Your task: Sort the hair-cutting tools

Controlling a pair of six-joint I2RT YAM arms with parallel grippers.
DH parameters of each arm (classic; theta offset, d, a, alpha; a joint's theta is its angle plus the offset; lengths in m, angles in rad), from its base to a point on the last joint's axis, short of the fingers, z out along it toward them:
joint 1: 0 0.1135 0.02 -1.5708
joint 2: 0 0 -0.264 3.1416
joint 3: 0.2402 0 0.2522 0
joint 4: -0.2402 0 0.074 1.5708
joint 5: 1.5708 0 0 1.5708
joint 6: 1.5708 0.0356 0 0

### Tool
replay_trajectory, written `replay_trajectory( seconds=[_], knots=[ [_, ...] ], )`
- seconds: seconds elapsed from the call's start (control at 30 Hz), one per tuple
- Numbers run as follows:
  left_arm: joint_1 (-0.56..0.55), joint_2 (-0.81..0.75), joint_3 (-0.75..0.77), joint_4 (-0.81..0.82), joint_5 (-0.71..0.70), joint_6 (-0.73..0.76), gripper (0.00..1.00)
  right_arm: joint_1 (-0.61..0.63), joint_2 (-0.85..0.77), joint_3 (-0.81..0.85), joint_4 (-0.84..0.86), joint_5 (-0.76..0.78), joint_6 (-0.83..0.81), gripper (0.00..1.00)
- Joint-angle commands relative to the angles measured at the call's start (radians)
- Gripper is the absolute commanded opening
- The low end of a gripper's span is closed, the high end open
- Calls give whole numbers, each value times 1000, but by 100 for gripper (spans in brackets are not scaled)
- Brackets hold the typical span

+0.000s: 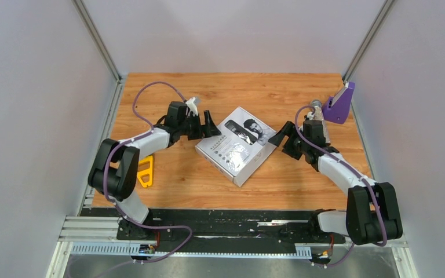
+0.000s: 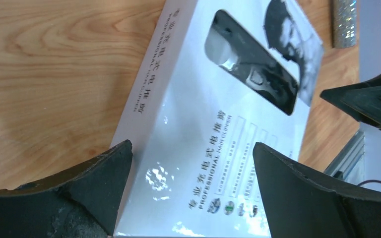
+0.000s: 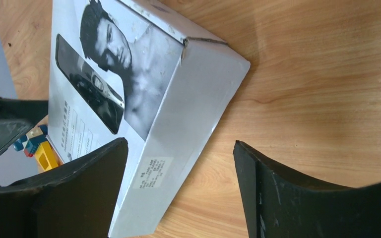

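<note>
Closed white clipper box (image 1: 236, 145) was logged mid-tabletop (image 1: 168, 92); the tools inside were hidden. Left gripper (image 1: 212, 125) and right gripper (image 1: 283, 135) were recorded spread wide at its left and right corners; contact could not be told.

The white box (image 2: 193, 129) reads "PROFESSIONAL HAIR CLIPPER" beside Chinese characters, on its top and long side.

The glossy white box (image 1: 236, 145) carries a black-and-white portrait and black lettering. The tabletop (image 1: 168, 92) shows orange-brown wood grain. The triangular piece (image 1: 145, 171) is yellow, the bracket (image 1: 340, 104) purple, the cylinder (image 2: 344, 22) glittery silver.
</note>
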State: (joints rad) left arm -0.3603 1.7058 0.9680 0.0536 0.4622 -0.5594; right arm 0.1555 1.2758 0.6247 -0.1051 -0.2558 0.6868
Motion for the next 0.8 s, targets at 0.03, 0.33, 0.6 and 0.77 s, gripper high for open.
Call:
replay_trajectory(
  seconds=[0.03, 0.33, 0.6, 0.77],
  knots=[
    [-6, -108, 9, 67, -98, -32, 100, -11, 54, 73, 95, 2, 29, 85],
    [-5, 61, 149, 61, -75, -12, 100, -10, 221, 127, 221, 0, 96, 90],
    [-40, 197, 182, 106, 51, -47, 100, -6, 351, 155, 378, -153, 82, 88],
    [-67, 220, 167, 133, 81, -64, 100, 11, 415, 204, 451, -265, 55, 87]
  ],
)
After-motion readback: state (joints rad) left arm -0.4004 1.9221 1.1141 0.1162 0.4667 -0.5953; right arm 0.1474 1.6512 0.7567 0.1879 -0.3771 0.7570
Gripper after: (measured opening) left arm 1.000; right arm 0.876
